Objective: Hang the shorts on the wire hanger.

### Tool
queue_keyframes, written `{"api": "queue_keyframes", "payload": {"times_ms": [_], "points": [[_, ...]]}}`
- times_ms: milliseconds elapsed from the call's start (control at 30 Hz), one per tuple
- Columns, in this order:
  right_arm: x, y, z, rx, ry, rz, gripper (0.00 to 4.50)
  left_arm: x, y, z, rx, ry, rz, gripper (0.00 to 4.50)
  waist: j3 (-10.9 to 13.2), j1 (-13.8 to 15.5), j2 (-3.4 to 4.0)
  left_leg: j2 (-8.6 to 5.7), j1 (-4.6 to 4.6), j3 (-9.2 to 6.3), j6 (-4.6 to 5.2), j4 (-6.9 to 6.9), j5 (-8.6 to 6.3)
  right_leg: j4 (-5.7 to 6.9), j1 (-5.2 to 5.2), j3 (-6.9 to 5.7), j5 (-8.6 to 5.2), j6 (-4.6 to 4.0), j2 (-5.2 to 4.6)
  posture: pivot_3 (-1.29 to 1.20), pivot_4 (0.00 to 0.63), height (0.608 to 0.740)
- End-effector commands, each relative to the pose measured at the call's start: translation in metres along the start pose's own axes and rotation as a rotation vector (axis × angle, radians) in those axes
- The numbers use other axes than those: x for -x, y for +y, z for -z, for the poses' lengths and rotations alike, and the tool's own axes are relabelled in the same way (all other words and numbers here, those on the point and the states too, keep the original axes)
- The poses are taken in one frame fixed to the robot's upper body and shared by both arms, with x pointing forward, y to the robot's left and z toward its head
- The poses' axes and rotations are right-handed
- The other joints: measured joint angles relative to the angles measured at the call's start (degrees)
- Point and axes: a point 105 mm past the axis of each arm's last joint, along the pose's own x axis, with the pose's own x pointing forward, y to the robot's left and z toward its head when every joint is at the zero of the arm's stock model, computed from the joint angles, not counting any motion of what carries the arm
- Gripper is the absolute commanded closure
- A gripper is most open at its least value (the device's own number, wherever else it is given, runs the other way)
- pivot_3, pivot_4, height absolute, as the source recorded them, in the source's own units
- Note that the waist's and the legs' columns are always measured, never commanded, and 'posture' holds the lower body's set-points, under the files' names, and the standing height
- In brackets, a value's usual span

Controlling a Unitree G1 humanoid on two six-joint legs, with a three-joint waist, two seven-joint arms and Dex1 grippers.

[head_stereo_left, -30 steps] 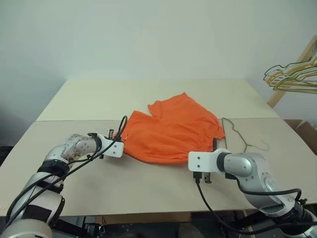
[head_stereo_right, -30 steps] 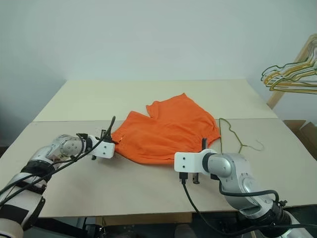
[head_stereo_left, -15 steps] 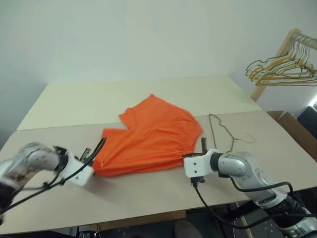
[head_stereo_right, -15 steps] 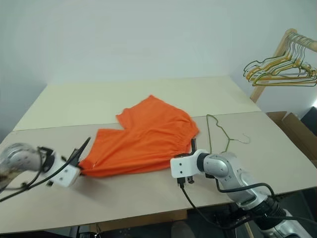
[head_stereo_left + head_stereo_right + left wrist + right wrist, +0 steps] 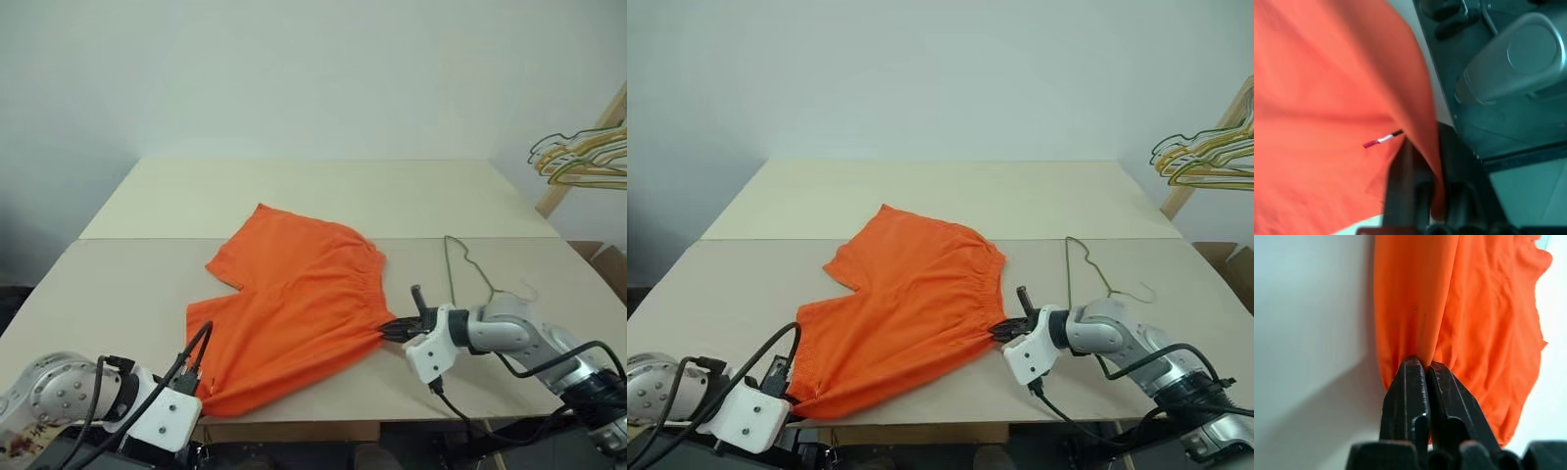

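We've got the shorts [image 5: 289, 299] spread flat mid-table, reaching to the table's [image 5: 118, 284] near edge. Our right gripper [image 5: 1426, 366] is clenched on the waistband corner, and our left gripper [image 5: 1422, 147] pinches a leg hem at the front edge. The wire hanger [image 5: 470, 269] lies just right of them.

My right claw [image 5: 1425, 369] reaches in low from the right, arm bent, fingers pinched together on a fold of the shorts [image 5: 294, 313]. My left claw [image 5: 1422, 147] sits close to my body, angled down, fingers clamping the shorts' corner.
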Motion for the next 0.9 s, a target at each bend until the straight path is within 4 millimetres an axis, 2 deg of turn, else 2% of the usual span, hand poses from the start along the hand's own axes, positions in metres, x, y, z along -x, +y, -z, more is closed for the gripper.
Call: {"api": "queue_keyframes", "payload": {"times_ms": [33, 200, 300, 367, 433, 500, 567, 667, 733, 800, 900], "points": [[0.019, -0.012, 0.001, 0.026, 0.006, 0.020, 2.96, 0.010, 0.001, -0.002, -0.008, -0.039, 0.018, 2.84, 0.0, 0.1, -0.01, 0.01, 0.03, 0.01, 0.00, 0.00, 0.00, 0.00, 0.02, 0.00, 0.00, 0.00, -0.01, -0.10, 0.000, 0.740], [0.033, 0.003, -0.008, 0.001, -0.006, -0.028, 1.13, 0.032, -0.003, 0.002, -0.008, -0.096, 0.092, 1.13, 0.0, 0.2, 0.00, 0.04, 0.18, 0.05, 0.00, -0.15, -0.01, -0.02, 0.08, -0.03, -0.04, -0.08, -0.07, -0.09, 0.000, 0.740], [0.045, 0.014, -0.016, -0.051, -0.003, -0.066, 0.06, 0.049, 0.001, 0.005, 0.004, -0.122, 0.089, 0.11, 0.0, 0.7, 0.02, 0.03, 0.18, 0.08, 0.01, -0.15, -0.02, -0.03, 0.07, -0.05, -0.05, -0.09, -0.12, -0.08, 0.000, 0.740], [0.057, 0.020, -0.022, -0.165, 0.002, -0.066, 0.00, 0.060, 0.014, 0.009, 0.036, -0.135, 0.022, 0.01, 0.0, 1.2, 0.05, 0.03, 0.18, 0.12, 0.01, -0.14, -0.03, -0.04, 0.07, -0.04, -0.05, -0.09, -0.13, -0.07, 0.000, 0.740], [0.071, 0.014, -0.022, -0.413, 0.043, 0.039, 0.00, 0.074, 0.045, 0.009, 0.088, -0.199, -0.138, 0.01, 0.0, 2.4, -0.02, 0.03, 0.23, 0.10, 0.01, -0.13, -0.02, -0.05, 0.22, -0.09, -0.05, -0.08, -0.09, -0.07, 0.000, 0.740], [0.084, 0.006, -0.016, -0.584, 0.100, 0.161, 0.00, 0.080, 0.074, -0.002, 0.145, -0.310, -0.278, 0.01, 0.1, 2.8, -0.04, 0.09, 0.58, 0.07, 0.00, -0.12, -0.03, -0.08, 0.61, -0.08, -0.06, -0.08, 0.00, -0.08, 0.000, 0.740], [0.098, -0.001, -0.003, -0.720, 0.190, 0.312, 0.00, 0.082, 0.100, -0.021, 0.218, -0.468, -0.389, 0.01, 0.0, 2.8, -0.11, 0.07, 0.85, 0.09, 0.04, -0.14, -0.07, -0.16, 0.87, -0.05, -0.05, -0.06, -0.04, -0.10, 0.000, 0.740], [0.114, 0.001, 0.019, -0.919, 0.363, 0.463, 0.00, 0.077, 0.120, -0.043, 0.279, -0.604, -0.433, 0.01, -0.1, 2.8, -0.31, 0.06, 0.81, 0.05, 0.02, -0.13, -0.09, -0.13, 0.86, -0.03, -0.02, -0.01, -0.05, -0.12, 0.000, 0.740], [0.123, 0.015, 0.037, -1.144, 0.520, 0.538, 0.00, 0.068, 0.133, -0.062, 0.308, -0.711, -0.415, 0.01, -0.1, 2.7, -0.32, 0.06, 0.76, 0.04, -0.07, -0.13, -0.14, -0.10, 0.81, 0.01, -0.02, -0.02, -0.04, -0.13, 0.000, 0.740], [0.124, 0.029, 0.046, -1.258, 0.637, 0.550, 0.00, 0.061, 0.141, -0.075, 0.321, -0.771, -0.392, 0.01, -0.1, 2.6, -0.32, 0.06, 0.72, 0.04, -0.09, -0.13, -0.15, -0.11, 0.75, 0.05, -0.01, -0.02, -0.01, -0.16, 0.000, 0.740], [0.116, 0.041, 0.063, -1.441, 0.745, 0.619, 0.00, 0.053, 0.154, -0.088, 0.320, -0.825, -0.387, 0.01, -0.1, 1.9, -0.20, 0.03, 0.69, 0.06, -0.11, -0.17, -0.15, -0.14, 0.69, 0.16, -0.02, -0.04, 0.04, -0.18, 0.000, 0.740]]}}
